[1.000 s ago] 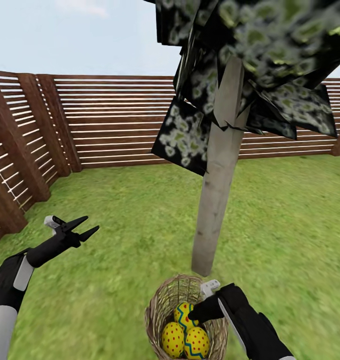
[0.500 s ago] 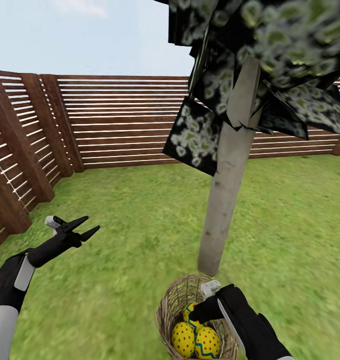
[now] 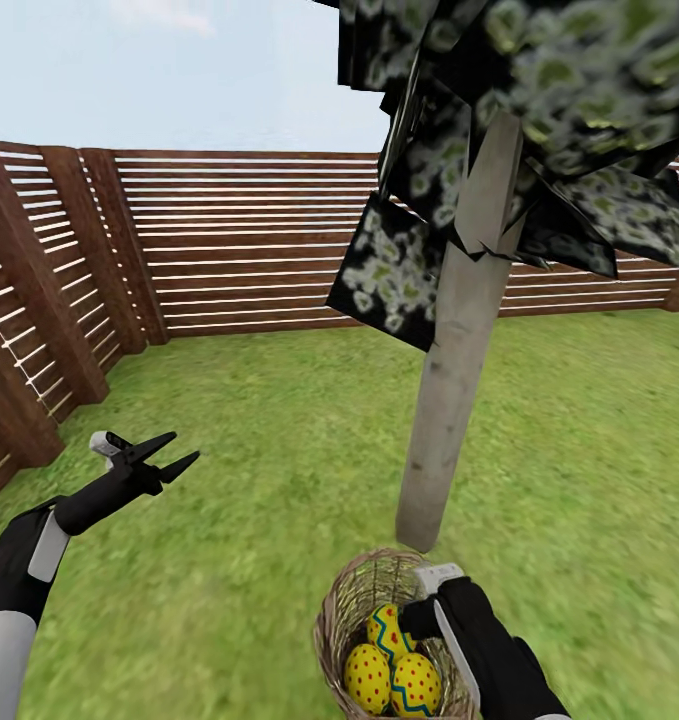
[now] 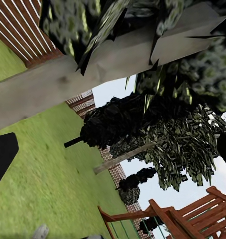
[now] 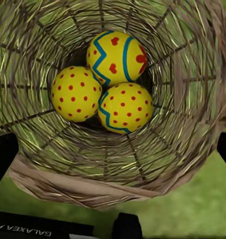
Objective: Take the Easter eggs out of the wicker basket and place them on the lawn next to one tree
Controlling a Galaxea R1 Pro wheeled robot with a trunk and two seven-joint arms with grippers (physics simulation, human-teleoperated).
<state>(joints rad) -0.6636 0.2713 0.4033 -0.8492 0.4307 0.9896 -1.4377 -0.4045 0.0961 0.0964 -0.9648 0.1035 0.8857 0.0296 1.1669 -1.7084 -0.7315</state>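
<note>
The wicker basket (image 3: 351, 612) stands on the lawn (image 3: 259, 470) just in front of the tree's pale trunk (image 3: 451, 380). All three Easter eggs lie inside it: one on top (image 3: 386, 628) and two below (image 3: 367, 678) (image 3: 417, 686). In the right wrist view the eggs (image 5: 117, 55) (image 5: 76, 93) (image 5: 124, 107) sit at the bottom of the basket (image 5: 182, 124). My right gripper (image 3: 417, 620) hangs over the basket's right rim, open (image 5: 113, 154), its fingertips (image 5: 3, 159) wide apart and touching no egg. My left gripper (image 3: 175, 454) is open and empty above the grass at the left.
A brown slat fence (image 3: 239, 240) closes the garden at the back and left. Dark blossom-flecked foliage (image 3: 539, 90) hangs overhead. The left wrist view looks past the trunk (image 4: 68, 82) to black trees (image 4: 117, 124) and a red-brown playset (image 4: 192, 216).
The whole view shifted, so basket and tree now sit further right. My right gripper has drawn back slightly toward the basket's right rim, uncovering the top egg. The left arm is still.
</note>
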